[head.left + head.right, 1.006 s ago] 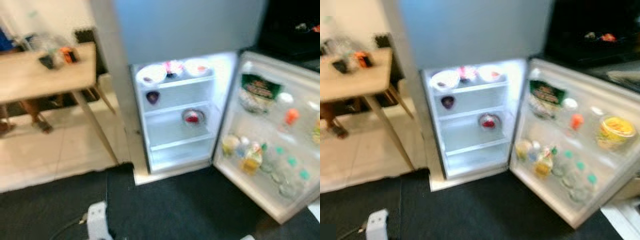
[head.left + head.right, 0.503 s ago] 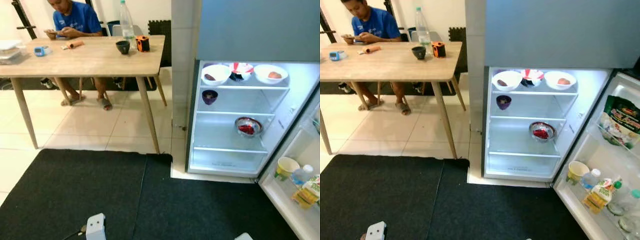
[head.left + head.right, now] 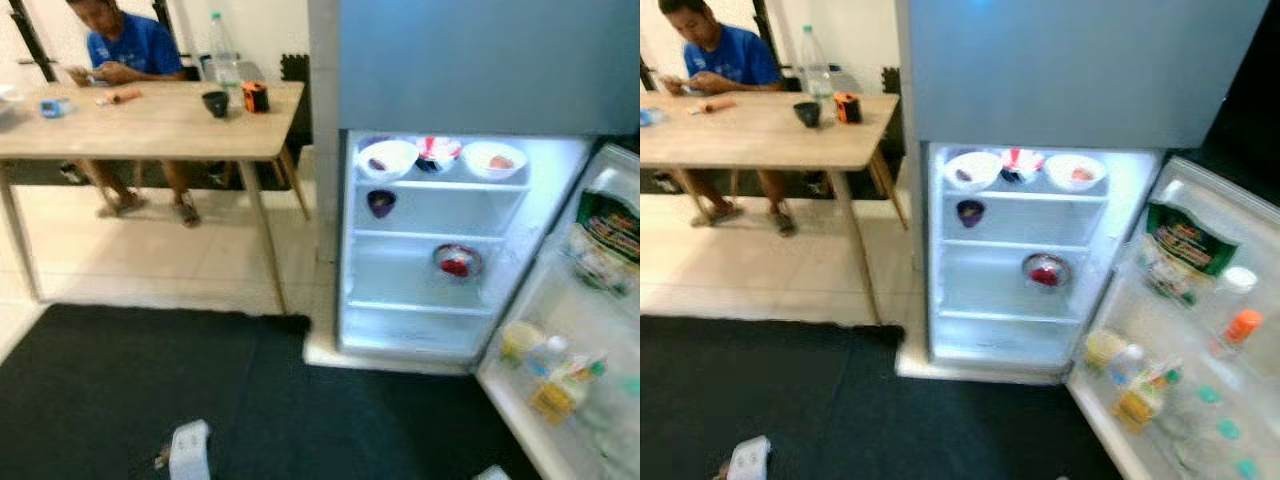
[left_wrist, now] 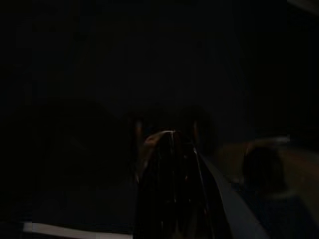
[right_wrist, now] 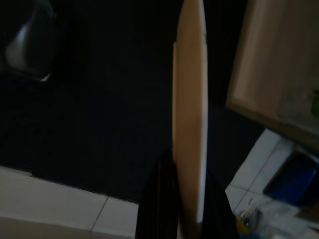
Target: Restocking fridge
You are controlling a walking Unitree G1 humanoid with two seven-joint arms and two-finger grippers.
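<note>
The fridge stands open ahead of me, well apart from my right pincer, which hangs low over the dark mat clamped on a flat pale board. Its lit shelves hold 5 bowls. My left pincer sits in shade; I cannot tell its state.

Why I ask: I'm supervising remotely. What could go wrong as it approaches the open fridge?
The edge of the black mat lies near the walking path; a foot could catch it. The open fridge door, loaded with bottles, juts out on the right, where the right gripper holds a pale flat item that might clip it.
</note>
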